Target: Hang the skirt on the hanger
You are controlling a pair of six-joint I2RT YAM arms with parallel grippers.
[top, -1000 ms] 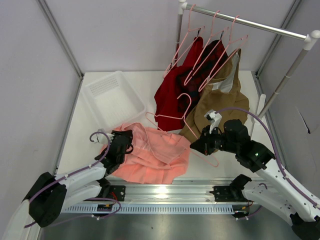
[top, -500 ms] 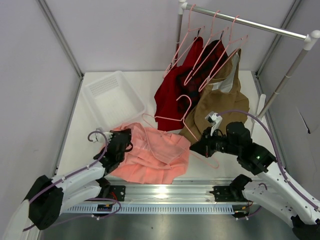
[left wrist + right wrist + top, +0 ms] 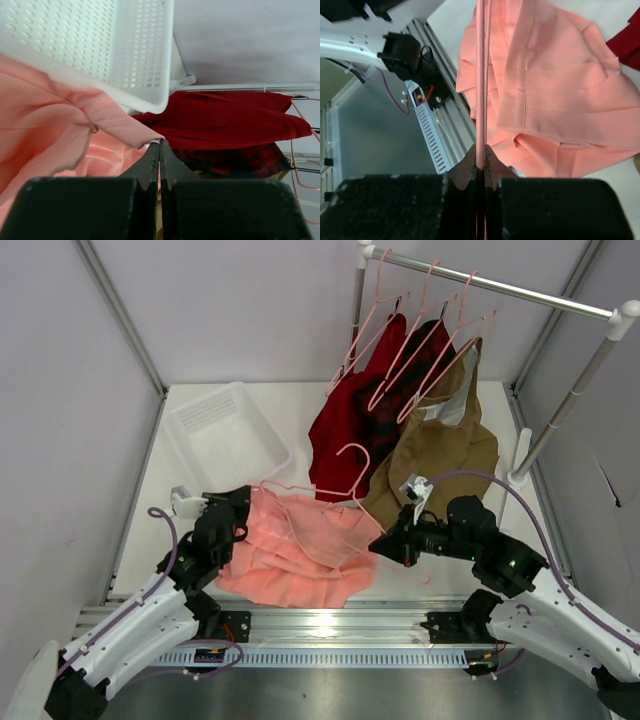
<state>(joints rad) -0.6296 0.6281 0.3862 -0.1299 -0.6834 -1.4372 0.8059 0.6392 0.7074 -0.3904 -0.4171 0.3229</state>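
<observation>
A: Well, what does the left end effector (image 3: 159, 145) hold?
B: Its jaws are closed on a corner of the skirt (image 3: 50, 125). The skirt lies on the bench (image 3: 290, 405), between both end effectors.
A: And the right end effector (image 3: 481, 150)?
B: It is closed on the thin bar of the hanger (image 3: 481, 75). The bar runs straight ahead of it, above the skirt.

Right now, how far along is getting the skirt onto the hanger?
Grips look done: the left claw is shut on a corner of the skirt, and the right claw clamps the hanger. In hand: the hanger is held across the skirt. Left: no cloth is on the hanger yet.
</observation>
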